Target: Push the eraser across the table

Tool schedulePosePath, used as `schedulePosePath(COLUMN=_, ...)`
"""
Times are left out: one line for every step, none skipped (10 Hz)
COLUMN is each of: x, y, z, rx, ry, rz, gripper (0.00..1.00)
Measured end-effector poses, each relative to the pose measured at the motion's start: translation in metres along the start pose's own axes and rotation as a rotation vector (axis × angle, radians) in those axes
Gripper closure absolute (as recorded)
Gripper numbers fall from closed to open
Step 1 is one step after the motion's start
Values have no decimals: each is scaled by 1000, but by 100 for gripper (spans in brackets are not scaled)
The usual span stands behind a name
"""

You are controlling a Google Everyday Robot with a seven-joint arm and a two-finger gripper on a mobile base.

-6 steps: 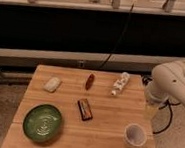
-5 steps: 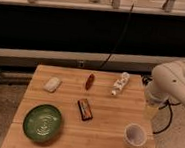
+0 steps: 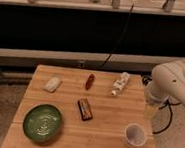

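Observation:
The eraser (image 3: pixel 85 109) is a small flat black block with an orange-red stripe. It lies near the middle of the light wooden table (image 3: pixel 103 140), just right of the green bowl. My white arm (image 3: pixel 172 85) reaches in from the right. The gripper (image 3: pixel 151 110) hangs down at the table's right edge, above the white cup and well to the right of the eraser. It touches nothing that I can see.
A green bowl (image 3: pixel 42 122) sits front left. A cream lump (image 3: pixel 52 84) lies back left, a slim dark-red pepper (image 3: pixel 89 81) back centre, and a white bottle (image 3: pixel 120 83) lies on its side back right. A white cup (image 3: pixel 135 135) stands front right. Cables hang behind the table.

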Motion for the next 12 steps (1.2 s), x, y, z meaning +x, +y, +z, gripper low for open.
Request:
schedulePosePath(x=0, y=0, z=0, rx=0, ry=0, rz=0, gripper=20)
schedulePosePath(x=0, y=0, z=0, rx=0, ry=0, rz=0, gripper=20)
schedulePosePath(x=0, y=0, z=0, rx=0, ry=0, rz=0, gripper=20)
schedulePosePath(x=0, y=0, z=0, rx=0, ry=0, rz=0, gripper=20)
schedulePosePath(x=0, y=0, z=0, rx=0, ry=0, rz=0, gripper=20)
schedulePosePath(x=0, y=0, z=0, rx=0, ry=0, rz=0, gripper=20)
schedulePosePath(x=0, y=0, z=0, rx=0, ry=0, rz=0, gripper=20)
schedulePosePath(x=0, y=0, z=0, rx=0, ry=0, rz=0, gripper=20)
schedulePosePath(x=0, y=0, z=0, rx=-1, ry=0, rz=-1, gripper=20)
schedulePosePath(x=-2, y=1, z=1, rx=-2, ry=1, rz=-3, gripper=20)
schedulePosePath(x=-14, y=1, z=5, rx=-4, ry=0, rz=-18, gripper=20)
schedulePosePath(x=-27, y=1, z=8, rx=-6, ry=-3, rz=-31, gripper=20)
